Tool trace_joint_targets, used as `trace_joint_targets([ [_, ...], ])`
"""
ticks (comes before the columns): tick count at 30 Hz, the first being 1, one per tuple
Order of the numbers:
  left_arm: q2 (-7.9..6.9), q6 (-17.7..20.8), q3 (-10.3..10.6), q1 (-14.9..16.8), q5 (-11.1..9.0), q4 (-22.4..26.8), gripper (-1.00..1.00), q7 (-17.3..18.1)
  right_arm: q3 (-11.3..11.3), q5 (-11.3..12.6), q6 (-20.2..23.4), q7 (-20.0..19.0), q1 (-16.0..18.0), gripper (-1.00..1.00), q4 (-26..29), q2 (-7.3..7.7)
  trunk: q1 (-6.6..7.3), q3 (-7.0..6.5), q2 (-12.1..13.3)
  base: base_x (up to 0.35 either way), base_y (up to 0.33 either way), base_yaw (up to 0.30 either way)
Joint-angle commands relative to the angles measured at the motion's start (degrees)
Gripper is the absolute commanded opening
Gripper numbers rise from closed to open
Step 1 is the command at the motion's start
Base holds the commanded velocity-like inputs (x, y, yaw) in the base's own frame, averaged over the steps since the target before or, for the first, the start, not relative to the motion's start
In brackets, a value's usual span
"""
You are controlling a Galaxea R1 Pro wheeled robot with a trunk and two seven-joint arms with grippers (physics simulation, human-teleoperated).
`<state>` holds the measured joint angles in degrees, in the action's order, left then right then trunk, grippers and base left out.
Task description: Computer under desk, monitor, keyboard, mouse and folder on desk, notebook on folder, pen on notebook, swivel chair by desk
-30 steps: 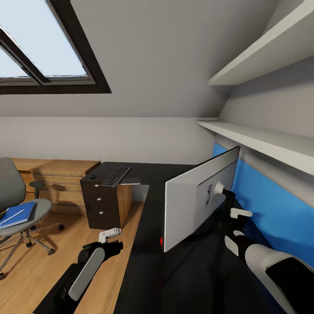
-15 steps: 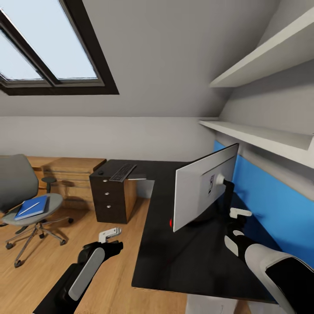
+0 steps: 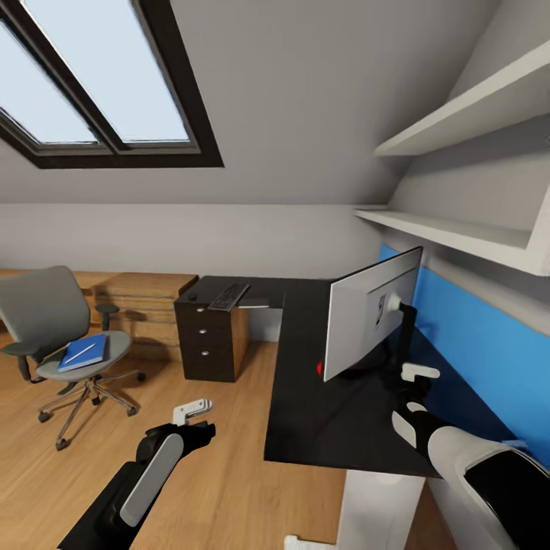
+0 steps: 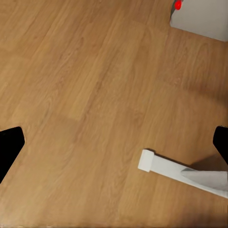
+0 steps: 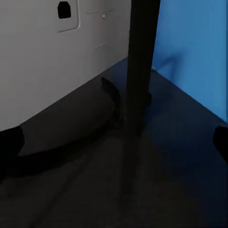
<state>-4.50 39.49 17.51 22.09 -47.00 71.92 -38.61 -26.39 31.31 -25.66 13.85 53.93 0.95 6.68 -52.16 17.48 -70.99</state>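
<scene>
The white monitor (image 3: 373, 309) stands on the black desk (image 3: 321, 428) with its back toward me; up close I see its back panel (image 5: 52, 61) and dark stand pole (image 5: 140, 61). My right gripper (image 3: 418, 373) hovers open just short of that stand, its fingertips (image 5: 9, 142) wide apart. The keyboard (image 3: 229, 296) lies on the desk's far wing, a small dark mouse (image 3: 192, 297) beside it. Over at the left, the grey swivel chair (image 3: 53, 317) carries a blue folder (image 3: 82, 352) with a pen on it. My left gripper (image 3: 191, 410) hangs open over the floor (image 4: 95, 95).
A dark drawer unit (image 3: 210, 340) sits under the far wing, with a wooden dresser (image 3: 145, 302) behind it. White shelves (image 3: 458, 229) run above the blue wall panel (image 3: 473, 344). A white bar (image 4: 180, 172) and a pale box with a red light (image 4: 199, 16) rest on the floor.
The whole view has shifted: the camera has drawn back, so the desk's near edge and more floor show. Both arms keep their pose and the things stay put.
</scene>
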Motion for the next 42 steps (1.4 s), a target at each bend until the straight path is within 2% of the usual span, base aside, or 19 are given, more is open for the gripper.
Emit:
trace_joint_targets([
  [1,-0.07,0.0,0.2,0.1,-0.6,0.1,1.00,-0.6,-0.5,0.4,0.3,0.2,0.0,1.00,0.0,-0.06,0.03,0.08,-0.1,-0.275,0.222,0.000],
  [4,-0.07,0.0,0.2,0.1,-0.7,0.1,1.00,-0.6,-0.5,0.5,3.7,0.3,0.0,1.00,0.7,-0.62,0.03,0.08,-0.1,-0.274,0.222,0.000],
  [8,-0.07,0.0,0.2,0.1,-0.7,0.1,1.00,-0.7,-0.3,0.6,10.1,0.6,0.0,1.00,4.4,-1.69,0.03,0.08,-0.1,-0.246,0.198,0.000],
  [9,-0.07,0.0,0.2,0.1,-0.8,0.1,1.00,-0.8,-0.2,0.7,13.3,0.7,0.0,1.00,6.6,-1.94,0.03,0.08,-0.1,-0.140,0.104,0.000],
  [11,-0.07,0.0,0.2,0.1,-0.8,0.0,1.00,-0.8,-0.1,0.8,17.0,0.9,0.0,1.00,8.8,-2.10,0.03,0.08,-0.1,-0.101,0.075,0.000],
  [12,-0.07,0.0,0.1,0.1,-0.8,0.0,1.00,-0.9,0.0,0.9,20.8,1.0,0.0,1.00,10.9,-2.18,0.03,0.08,-0.1,-0.057,0.043,0.000],
  [13,-0.07,0.0,0.1,0.1,-0.8,0.1,1.00,-0.9,0.0,0.9,22.6,1.1,0.0,1.00,11.9,-2.20,0.03,0.08,-0.1,-0.046,0.034,0.000],
  [17,-0.07,0.0,0.1,0.1,-0.7,0.1,1.00,-0.9,0.1,1.0,28.1,2.2,-0.4,1.00,15.8,-2.25,0.03,0.08,-0.1,-0.027,0.020,0.000],
  [18,-0.07,0.0,0.1,0.1,-0.7,0.1,1.00,-0.9,0.1,1.0,29.6,3.6,-1.0,1.00,18.0,-2.27,0.03,0.08,-0.1,-0.012,0.009,0.000],
  [21,-0.07,0.0,0.1,0.1,-0.7,0.1,1.00,-0.9,0.1,0.9,30.9,7.3,-2.7,1.00,22.1,-2.26,0.03,0.08,-0.1,-0.008,0.006,0.000],
  [24,-0.07,0.0,0.1,0.1,-0.7,0.1,1.00,-0.9,0.1,0.9,32.1,12.8,-5.1,1.00,28.2,-2.17,0.03,0.08,-0.1,-0.004,0.003,0.000],
  [25,-0.07,0.0,0.1,0.1,-0.7,0.1,1.00,-0.9,0.1,0.9,33.3,17.1,-7.2,1.00,33.2,-2.10,0.03,0.08,-0.1,-0.002,0.002,0.000],
  [28,-0.07,0.0,0.2,0.1,-0.7,0.1,1.00,-0.9,0.0,0.6,35.6,23.3,-11.3,1.00,42.1,-2.02,0.03,0.08,-0.1,-0.001,0.001,0.000],
  [29,-0.07,0.0,0.2,0.1,-0.7,0.1,1.00,-1.0,0.0,0.4,36.9,26.9,-14.5,1.00,48.1,-1.93,0.03,0.08,-0.1,0.000,0.000,0.000],
  [31,-0.07,0.0,0.2,0.1,-0.7,0.1,1.00,-1.0,-0.1,0.1,37.8,29.5,-17.4,1.00,53.6,-1.70,0.03,0.08,-0.1,0.000,0.000,0.000],
  [32,-0.07,0.0,0.2,0.1,-0.7,0.1,1.00,-1.0,-0.1,-0.3,38.4,31.2,-19.8,1.00,58.0,-1.28,0.03,0.08,-0.1,0.000,0.000,0.000],
  [35,-0.07,0.0,0.2,0.1,-0.7,0.1,1.00,-1.0,-0.2,-1.8,39.0,32.9,-22.5,1.00,63.6,-0.49,0.03,0.08,-0.1,0.006,0.032,0.000],
  [42,-0.07,-0.1,0.2,0.1,-0.7,0.1,1.00,-0.9,-0.9,-5.3,39.1,33.9,-24.2,1.00,66.9,-0.01,0.03,0.08,-0.1,0.129,0.155,0.000],
])
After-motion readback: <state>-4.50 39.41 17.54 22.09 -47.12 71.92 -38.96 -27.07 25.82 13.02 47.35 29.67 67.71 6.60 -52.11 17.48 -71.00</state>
